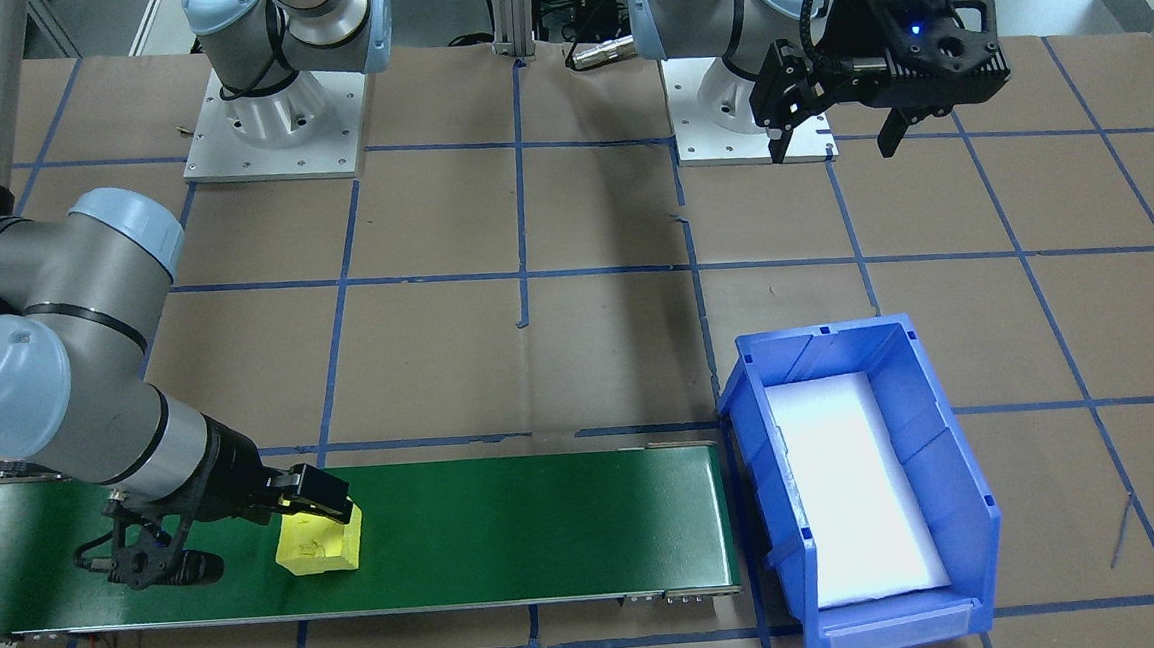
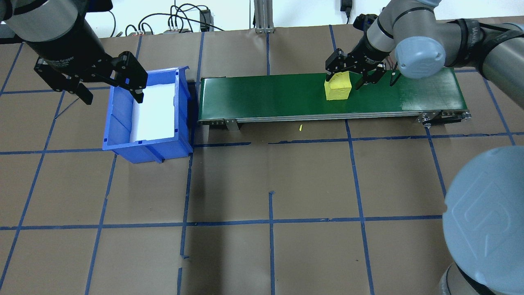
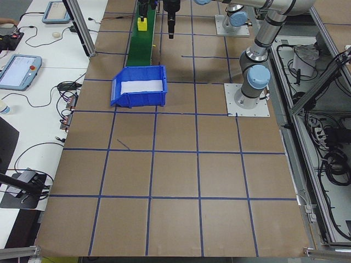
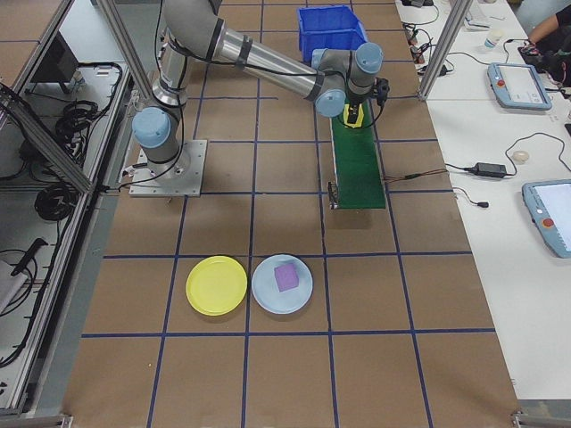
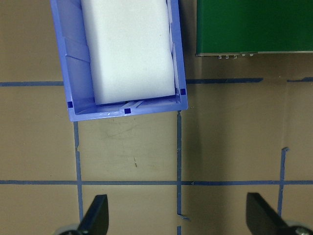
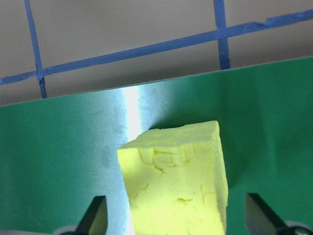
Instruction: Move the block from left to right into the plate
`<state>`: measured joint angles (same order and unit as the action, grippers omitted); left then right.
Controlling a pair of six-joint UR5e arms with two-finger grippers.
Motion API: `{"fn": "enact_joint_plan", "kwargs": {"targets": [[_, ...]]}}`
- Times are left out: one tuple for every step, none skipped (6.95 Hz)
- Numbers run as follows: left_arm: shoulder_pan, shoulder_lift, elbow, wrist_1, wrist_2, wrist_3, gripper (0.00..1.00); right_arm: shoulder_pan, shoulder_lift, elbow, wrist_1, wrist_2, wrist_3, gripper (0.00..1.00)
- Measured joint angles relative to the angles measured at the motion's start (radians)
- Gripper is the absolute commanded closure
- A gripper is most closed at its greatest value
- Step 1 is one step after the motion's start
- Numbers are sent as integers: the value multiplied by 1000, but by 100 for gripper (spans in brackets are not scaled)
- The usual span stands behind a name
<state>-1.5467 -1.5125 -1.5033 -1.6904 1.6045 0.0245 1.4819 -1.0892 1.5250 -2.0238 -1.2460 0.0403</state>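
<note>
Block (image 1: pixel 321 543): yellow foam, on green conveyor belt (image 1: pixel 509 528)
Right gripper (image 2: pixel 351 73): fingers spread — straddling block
Left gripper (image 1: pixel 836 138): wide apart, holding nothing

Bright, even overhead light; white glare streak on the green belt (image 6: pixel 132 112); soft shadows.

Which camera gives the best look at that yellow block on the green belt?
The right wrist-mounted view: the yellow block fills the frame between the right claw tips, its cracked surface clear. The overhead and front-facing views show it smaller on the green belt; both side views show only a speck.
</note>
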Motion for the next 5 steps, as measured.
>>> {"fn": "enact_joint_plan", "kwargs": {"targets": [[0,0,0,0,0,0,0,0,10,5,-9,-27,-45,67],[0,1,0,0,0,0,0,0,14,14,-20,-82,-105,84],[0,0,0,0,1,-1,0,-2,9,11,-25,-146,-160,85],[0,0,0,0,1,-1,0,-9,-11,3,-26,-229,-235,85],[0,1,0,0,1,-1,0,-46,-63,12,-21,-341,-358,85]]}}
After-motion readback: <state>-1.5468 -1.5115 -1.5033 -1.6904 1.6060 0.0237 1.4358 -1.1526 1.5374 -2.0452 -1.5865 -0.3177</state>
